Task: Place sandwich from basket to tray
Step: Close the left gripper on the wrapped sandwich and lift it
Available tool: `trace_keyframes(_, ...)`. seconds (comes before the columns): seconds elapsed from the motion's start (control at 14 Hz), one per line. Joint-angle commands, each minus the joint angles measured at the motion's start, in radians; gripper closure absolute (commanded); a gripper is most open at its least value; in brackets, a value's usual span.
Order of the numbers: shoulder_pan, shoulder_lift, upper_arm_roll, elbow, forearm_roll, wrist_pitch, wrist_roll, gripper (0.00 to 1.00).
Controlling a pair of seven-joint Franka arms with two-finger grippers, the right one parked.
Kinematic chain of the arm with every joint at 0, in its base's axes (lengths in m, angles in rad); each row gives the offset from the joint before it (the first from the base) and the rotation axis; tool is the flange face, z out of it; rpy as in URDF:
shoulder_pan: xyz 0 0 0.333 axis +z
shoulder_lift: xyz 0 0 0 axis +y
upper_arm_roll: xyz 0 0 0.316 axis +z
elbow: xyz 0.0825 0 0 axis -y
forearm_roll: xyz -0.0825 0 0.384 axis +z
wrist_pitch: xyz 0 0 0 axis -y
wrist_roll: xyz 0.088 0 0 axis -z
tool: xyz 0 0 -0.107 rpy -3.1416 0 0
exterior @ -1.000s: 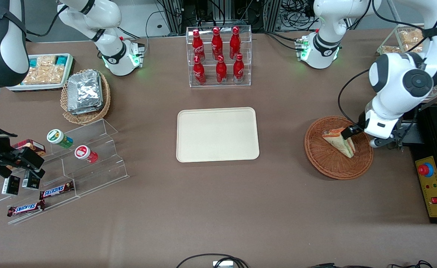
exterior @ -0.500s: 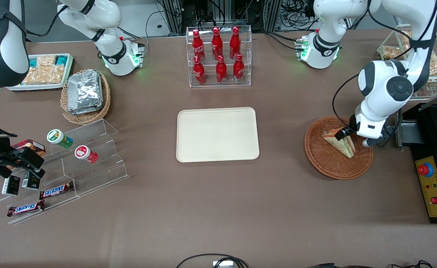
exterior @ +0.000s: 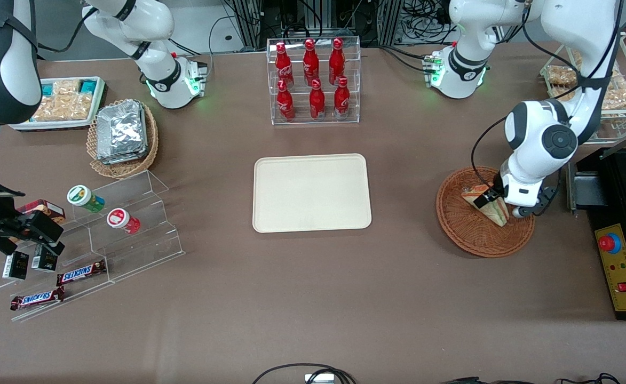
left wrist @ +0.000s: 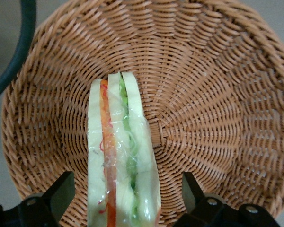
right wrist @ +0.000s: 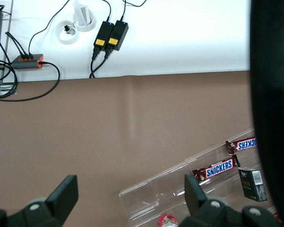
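The sandwich point(exterior: 498, 214) point(left wrist: 120, 156), a wrapped wedge with orange and green layers showing, lies in the reddish-brown wicker basket point(exterior: 473, 237) point(left wrist: 217, 118) toward the working arm's end of the table. My gripper point(exterior: 494, 205) point(left wrist: 126, 189) is low over the basket and open. Its black fingers point(left wrist: 61, 191) stand one on each side of the sandwich, with a gap showing between each finger and the bread. The cream tray point(exterior: 311, 193) sits bare in the middle of the table, apart from the basket.
A clear rack of red bottles point(exterior: 314, 80) stands farther from the camera than the tray. A black control box with a red button point(exterior: 619, 266) lies beside the basket. A tan basket of foil packets point(exterior: 123, 136) and an acrylic snack stand point(exterior: 120, 229) sit toward the parked arm's end.
The working arm swung in and came down over the basket, carrying the gripper from the sandwich's edge to straddle it. The sandwich and basket have not moved.
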Motion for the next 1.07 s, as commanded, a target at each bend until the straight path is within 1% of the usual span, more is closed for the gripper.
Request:
trace_keyframes(0.0,-0.004,0.006,0.005,-0.006,0.012,0.023,-0.066,0.01)
trace_keyframes(0.07,-0.006,0.007,0.005,-0.006,0.012,0.023,-0.084,0.28)
trace_keyframes(0.14,-0.006,0.006,0.005,-0.006,0.012,0.023,-0.094,0.67)
trace_keyframes(0.21,-0.006,0.006,0.005,-0.004,0.012,0.023,-0.092,0.92)
trace_keyframes(0.29,-0.006,0.006,0.005,-0.004,0.012,0.021,-0.092,1.0)
trace_keyframes(0.57,-0.01,-0.012,0.004,-0.001,0.012,-0.003,-0.094,1.0)
trace_keyframes(0.79,-0.017,-0.103,-0.001,0.011,0.015,-0.13,-0.079,1.0)
trace_keyframes(0.86,-0.018,-0.133,-0.007,0.02,0.032,-0.174,-0.075,1.0)
trace_keyframes(1.0,-0.017,-0.166,-0.048,0.071,0.077,-0.282,-0.071,1.0)
